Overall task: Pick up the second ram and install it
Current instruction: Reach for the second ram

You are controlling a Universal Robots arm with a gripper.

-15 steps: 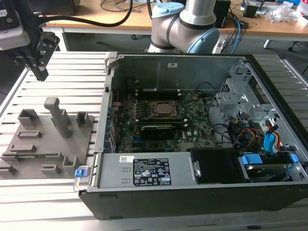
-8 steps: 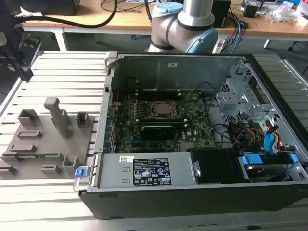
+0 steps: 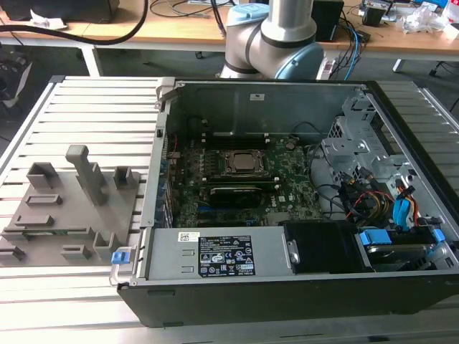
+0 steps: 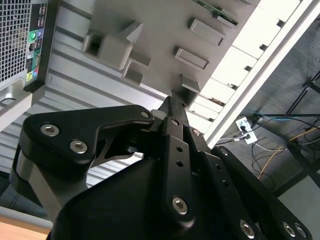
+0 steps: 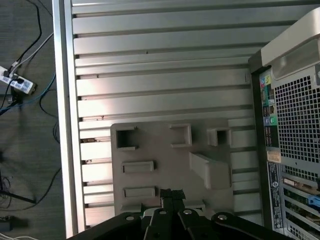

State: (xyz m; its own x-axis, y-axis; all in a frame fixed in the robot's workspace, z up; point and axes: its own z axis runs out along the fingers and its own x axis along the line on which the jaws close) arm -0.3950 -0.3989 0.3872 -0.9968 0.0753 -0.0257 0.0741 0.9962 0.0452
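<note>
Pick-up not yet made. Gripper (image 4: 172, 103) above grey tray (image 4: 160, 30), jaws pressed together, nothing between. Second ram (image 4: 216, 12) lying on tray beyond the fingertips, untouched. Long axis seemingly parallel to neighbouring slot block (image 4: 207, 31), one end toward computer case (image 4: 17, 40). Lifting and installing both left.

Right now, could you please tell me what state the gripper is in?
Gripper: jaws closed, holding nothing, over the tray.
</note>
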